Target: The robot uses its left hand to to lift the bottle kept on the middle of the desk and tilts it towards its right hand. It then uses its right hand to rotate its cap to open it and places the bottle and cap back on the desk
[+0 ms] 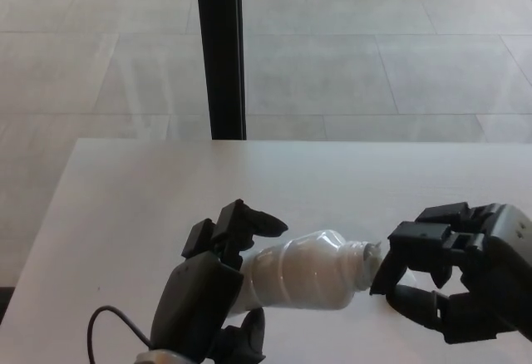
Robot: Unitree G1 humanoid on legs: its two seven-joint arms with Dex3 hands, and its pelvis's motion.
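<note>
Your left robot hand, lower centre-left of the frame, is wrapped around the body of the white bottle: two fingers over the top, thumb underneath. The bottle is held off the white surface, tipped nearly onto its side, its neck pointing toward the right of the frame.

Your right robot hand, at lower right, has its fingers closed in around the mouth end of the bottle. The cap itself is hidden behind those fingers, so you cannot tell whether it is on the neck or off it; the threaded neck shows just left of the fingertips.

A thin black cable loops at the bottom left near the wrist. A dark vertical post stands beyond the surface, upper centre-left, against the pale tiled floor.
</note>
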